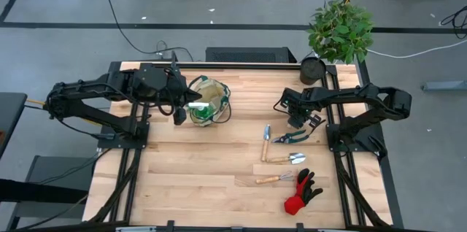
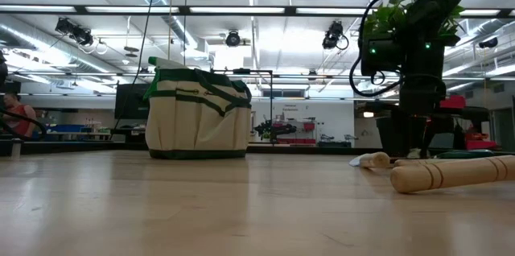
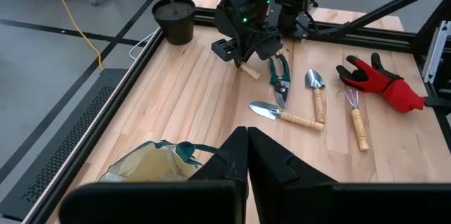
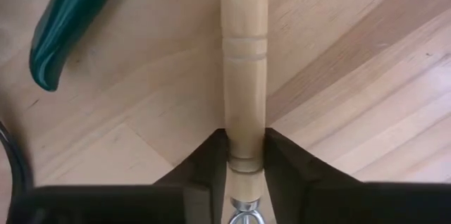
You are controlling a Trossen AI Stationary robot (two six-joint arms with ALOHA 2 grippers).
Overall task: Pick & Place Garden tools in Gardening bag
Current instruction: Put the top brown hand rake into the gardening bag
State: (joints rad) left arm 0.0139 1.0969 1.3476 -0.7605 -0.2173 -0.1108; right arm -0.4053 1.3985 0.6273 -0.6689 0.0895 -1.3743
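The tan gardening bag [image 1: 209,101] stands at the table's far left of centre, with my left gripper [image 3: 246,155] shut and bare just left of it, raised. My right gripper [image 1: 295,119] points down at the table's right and is shut on a wooden-handled tool [image 4: 245,55] that lies flat. Beside it lie green-handled pruning shears [image 1: 292,138]. Nearer the front edge lie a trowel [image 1: 266,141], a second wooden-handled trowel [image 1: 288,159], a small rake [image 1: 273,179] and a red-and-black glove [image 1: 301,193]. My right gripper pinches the tool's wooden handle [image 4: 245,122] between its two fingers [image 4: 208,157], at the end nearest the metal part. The fingers come from above, pointing down, and lie across the handle. The tool lies flat on the table, its free handle end sticking out past the fingers.
A dark pot [image 1: 312,70] with a leafy plant [image 1: 340,29] stands at the far right corner, close behind my right arm. Bare wood lies between the bag and the tools [image 1: 233,144]. Black frame rails run along the table's left and right sides.
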